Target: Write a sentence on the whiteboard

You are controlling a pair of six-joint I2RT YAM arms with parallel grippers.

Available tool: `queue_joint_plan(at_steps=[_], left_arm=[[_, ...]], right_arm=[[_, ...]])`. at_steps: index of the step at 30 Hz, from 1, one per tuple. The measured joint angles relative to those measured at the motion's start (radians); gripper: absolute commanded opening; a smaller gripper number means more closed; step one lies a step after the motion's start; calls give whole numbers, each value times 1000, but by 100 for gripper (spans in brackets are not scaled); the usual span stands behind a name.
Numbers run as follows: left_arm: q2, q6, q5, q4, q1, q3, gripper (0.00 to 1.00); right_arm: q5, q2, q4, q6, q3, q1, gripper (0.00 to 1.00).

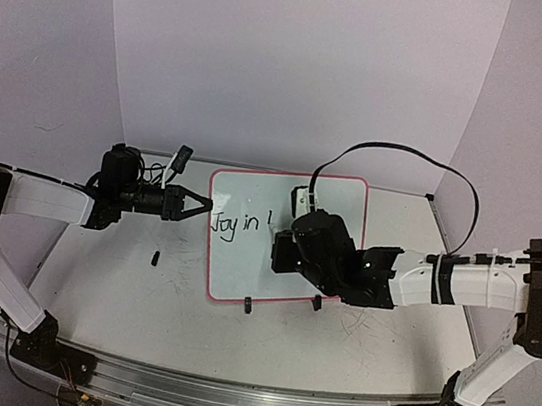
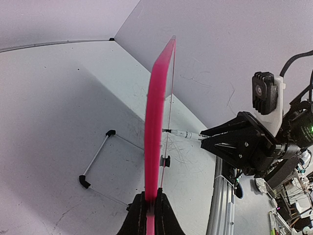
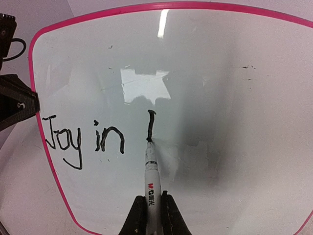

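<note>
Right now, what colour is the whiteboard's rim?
Bright pink; the whiteboard shows best in right wrist view.

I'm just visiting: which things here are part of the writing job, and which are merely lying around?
In the job: whiteboard, marker, right gripper holding the marker, left gripper clamping the whiteboard's edge.
Lying about: small black piece on the tabletop, too small to identify.

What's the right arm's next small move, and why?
Probably keep drawing the current stroke a little further down: "Joy in" is written, the tip sits at the foot of a vertical stroke, and the left gripper clamps the whiteboard at its edge.
</note>
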Motion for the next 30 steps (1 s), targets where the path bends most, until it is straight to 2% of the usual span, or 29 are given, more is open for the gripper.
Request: queue_joint_plan(at_steps=[16, 22, 30], left_arm=[[0, 1, 1, 0, 0, 0, 0], [0, 1, 2, 0, 0, 0, 0], [0, 1, 3, 0, 0, 0, 0]], right_arm=[[11, -18, -8, 33, -42, 13, 0], [-21, -117, 93, -32, -155, 9, 0], [-42, -74, 159, -95, -87, 8, 0]])
